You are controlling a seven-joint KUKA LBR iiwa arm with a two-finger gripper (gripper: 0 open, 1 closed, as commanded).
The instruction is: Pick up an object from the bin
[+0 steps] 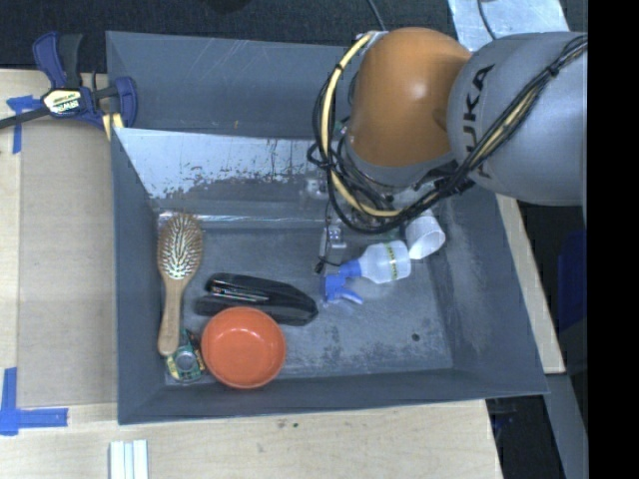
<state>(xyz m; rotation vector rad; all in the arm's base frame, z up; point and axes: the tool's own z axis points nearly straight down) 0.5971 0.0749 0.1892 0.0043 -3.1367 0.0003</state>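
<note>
A wooden hairbrush (pixel 178 272) lay farthest left, bristles up, head toward the far side and handle toward the near side. At the handle's end sat a small round greenish thing (pixel 185 366), just beside an upright orange bowl (pixel 244 348) to its right. A black stapler (pixel 262 298) lay lengthwise just behind the bowl, right of the brush's handle.

Wrist cover (pixel 399 98) leaves the spray bottle (pixel 384 264) in full view (blue nozzle (pixel 341 287) included); greenish bit (pixel 184 365) in the bin (pixel 479 347)'s front-left corner, too small to name.
</note>
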